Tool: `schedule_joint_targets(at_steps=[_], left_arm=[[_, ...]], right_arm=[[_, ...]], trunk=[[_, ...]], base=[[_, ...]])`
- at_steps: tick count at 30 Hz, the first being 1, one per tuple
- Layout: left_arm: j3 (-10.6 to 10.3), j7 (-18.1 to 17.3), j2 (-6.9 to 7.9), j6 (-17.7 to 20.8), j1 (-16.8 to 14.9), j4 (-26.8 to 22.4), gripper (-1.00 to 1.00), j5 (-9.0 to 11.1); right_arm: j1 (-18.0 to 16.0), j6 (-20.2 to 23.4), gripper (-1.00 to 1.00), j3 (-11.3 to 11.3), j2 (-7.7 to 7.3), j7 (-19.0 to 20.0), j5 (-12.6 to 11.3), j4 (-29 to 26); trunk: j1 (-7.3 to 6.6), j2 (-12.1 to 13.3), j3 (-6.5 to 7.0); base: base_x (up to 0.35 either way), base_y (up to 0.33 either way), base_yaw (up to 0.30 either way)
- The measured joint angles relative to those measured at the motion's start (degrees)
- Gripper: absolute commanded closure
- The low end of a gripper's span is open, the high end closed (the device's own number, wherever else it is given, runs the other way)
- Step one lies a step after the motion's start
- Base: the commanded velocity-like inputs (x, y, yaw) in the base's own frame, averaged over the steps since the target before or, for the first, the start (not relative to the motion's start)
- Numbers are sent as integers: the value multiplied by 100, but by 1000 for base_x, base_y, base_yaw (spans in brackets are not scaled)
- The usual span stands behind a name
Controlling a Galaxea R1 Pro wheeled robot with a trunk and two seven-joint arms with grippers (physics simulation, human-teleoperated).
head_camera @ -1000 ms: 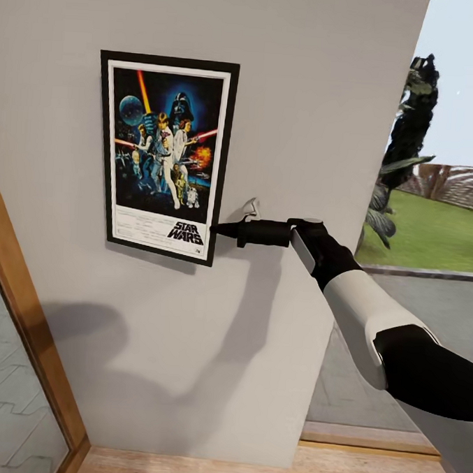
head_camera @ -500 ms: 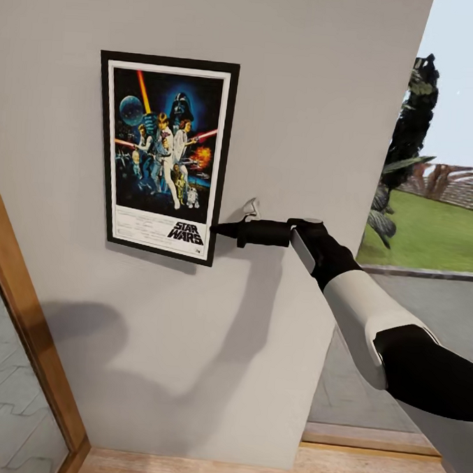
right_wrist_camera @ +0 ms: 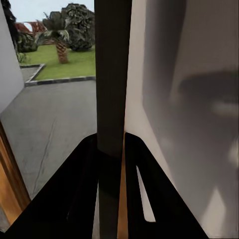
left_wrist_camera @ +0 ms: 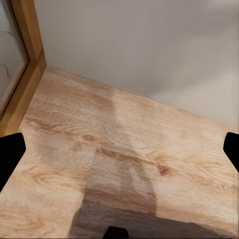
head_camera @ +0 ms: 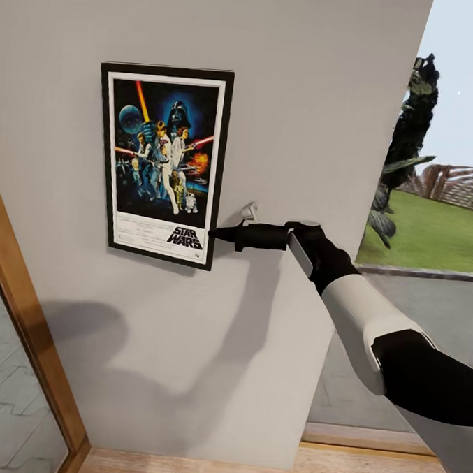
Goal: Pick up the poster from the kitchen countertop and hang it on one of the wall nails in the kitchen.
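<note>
The poster (head_camera: 164, 163) is upright just in front of the pale wall (head_camera: 308, 94), left of the right tool (head_camera: 217, 230), whose fingers (right_wrist_camera: 85, 189) pinch its lower right frame edge. Thin, stiff and light, it probably twists easily; an edge grip suits it.

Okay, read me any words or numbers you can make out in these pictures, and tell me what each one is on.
"STAR WARS": black logo in the white lower border of the poster, which is just in front of the grey wall.
Fine print beside and above that logo: too small and blurred to read.
Nothing readable in the wrist views, on the wooden floor, or on the right claw at the poster's frame edge.
</note>
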Motion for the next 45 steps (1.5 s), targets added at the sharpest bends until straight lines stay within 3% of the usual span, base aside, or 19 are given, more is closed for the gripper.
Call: schedule_joint_targets(at_steps=[6,7,8,9,14,26,27,28,29,45], left_arm=[[1,0,-35,0,39,0,-100,2],[3,1,-35,1,43,-2,-100,4],[1,1,-34,0,42,-1,-100,5],[1,0,-35,0,39,1,-100,1],[1,1,-34,0,42,-1,-100,5],[1,5,-52,-6,79,-1,-100,4],[1,1,-53,-6,79,-1,-100,3],[1,0,-53,-6,80,-1,-100,3],[1,0,-54,-6,77,0,-100,2],[1,4,-53,-14,80,0,-100,1]], right_arm=[[195,153,100,3,0,-191,1,-145],[232,23,100,1636,-187,748,-1180,-888],[100,-213,100,1598,-875,1016,-1176,-833],[125,-183,100,1595,-771,948,-1149,-975],[252,-289,100,1632,-639,847,-1082,-858],[210,-531,100,1845,-651,833,-1253,-621],[115,-784,100,919,-305,1263,-236,-75],[-14,-857,-100,791,-249,1326,-123,141],[195,-173,-100,19,-58,201,-35,162],[213,-160,-100,-12,-49,180,-30,160]], trunk=[[0,0,0],[3,5,2],[0,0,2],[0,1,3],[1,2,3],[1,1,4],[0,0,2],[1,2,2],[-1,-2,-1],[0,0,0]], base=[[0,0,0],[0,0,0],[0,0,0],[0,0,0],[0,0,0],[0,0,0],[0,0,0],[0,0,0],[0,0,0],[0,0,0]])
